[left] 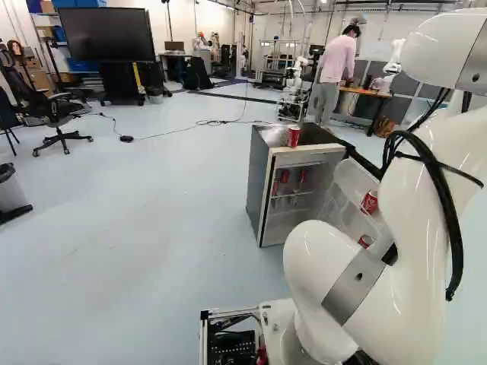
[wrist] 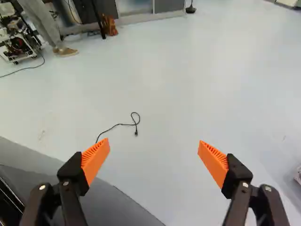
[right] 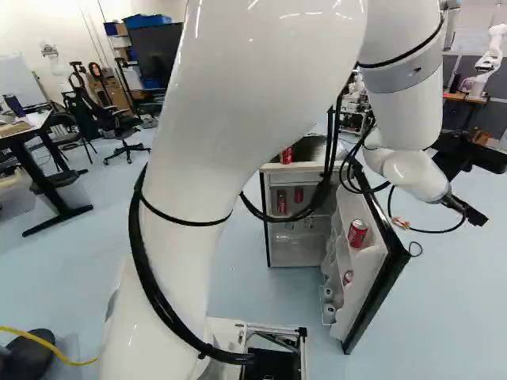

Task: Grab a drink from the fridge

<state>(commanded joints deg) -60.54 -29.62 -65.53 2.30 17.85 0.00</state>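
Pale floor (wrist: 164,84) spreads under the empty, wide-open gripper (wrist: 153,142). Across the fridge door (right: 367,277) from it sits the nearest soda can (right: 357,233).

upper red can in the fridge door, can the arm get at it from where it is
Probably not directly: the gripper hangs past the outer side of the open door, which seems to block the way to the can. The fingers are apart, so going over or round the door might work.
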